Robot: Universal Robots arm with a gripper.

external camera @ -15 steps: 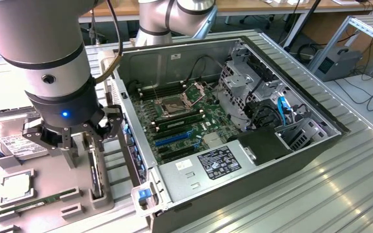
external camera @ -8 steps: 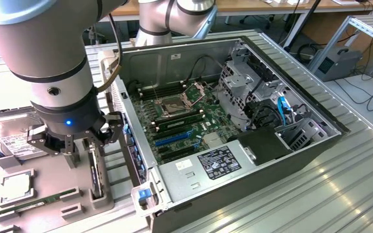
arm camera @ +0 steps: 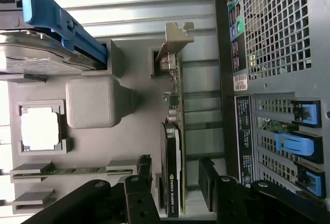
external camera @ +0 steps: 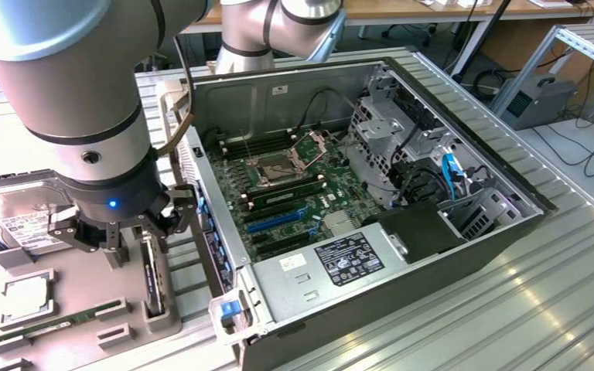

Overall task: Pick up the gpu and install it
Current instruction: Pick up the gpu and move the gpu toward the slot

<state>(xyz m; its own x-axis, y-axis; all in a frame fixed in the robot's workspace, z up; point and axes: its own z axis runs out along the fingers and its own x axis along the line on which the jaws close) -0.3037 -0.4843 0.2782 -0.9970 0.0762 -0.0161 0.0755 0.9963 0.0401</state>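
Both fingers (arm camera: 207, 183) are spread wide and hold nothing, one on either side of the gpu (arm camera: 172, 131), with no visible contact. The gpu stands on its long edge in a slot of the grey parts tray (arm camera: 131, 144) on the bench (external camera: 544, 301), just beside the open computer case (arm camera: 273, 28)

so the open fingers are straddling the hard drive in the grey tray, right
Not quite. The open fingers are straddling the gpu, which stands on edge in the grey tray. The hard drive sits elsewhere on the tray, away from the fingers. The wrist view shows this.
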